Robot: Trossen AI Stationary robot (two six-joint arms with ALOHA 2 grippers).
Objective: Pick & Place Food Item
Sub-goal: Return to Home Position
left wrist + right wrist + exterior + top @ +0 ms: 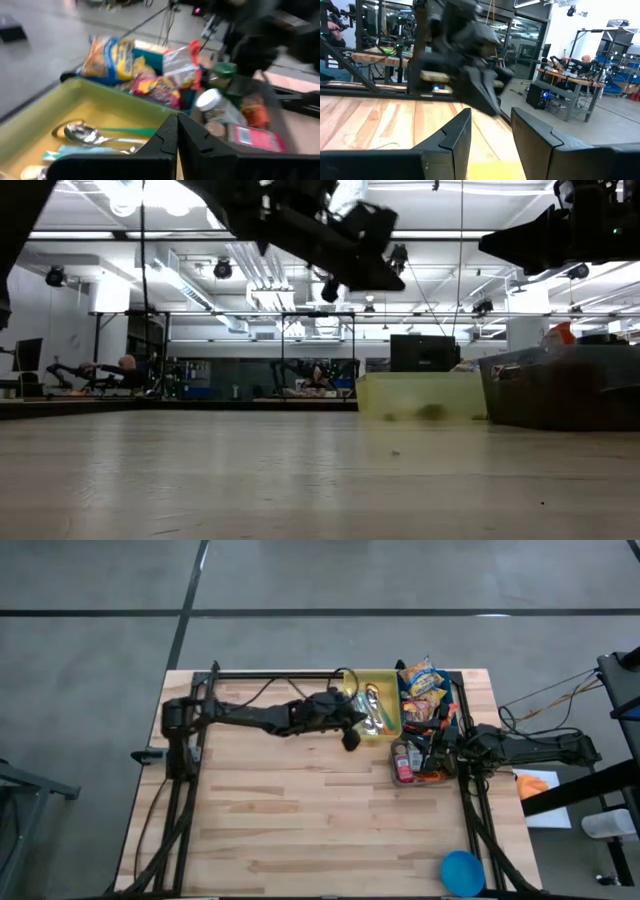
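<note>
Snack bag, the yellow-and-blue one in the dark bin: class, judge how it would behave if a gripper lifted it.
The snack bag looks puffed and crinkled, so it is probably light and yielding. Its glossy film may slip. A red packet beside it might shift.

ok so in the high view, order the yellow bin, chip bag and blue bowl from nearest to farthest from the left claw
1. yellow bin, just beside the left claw
2. chip bag, in the next bin rightward
3. blue bowl, at the table's lower right corner
</note>
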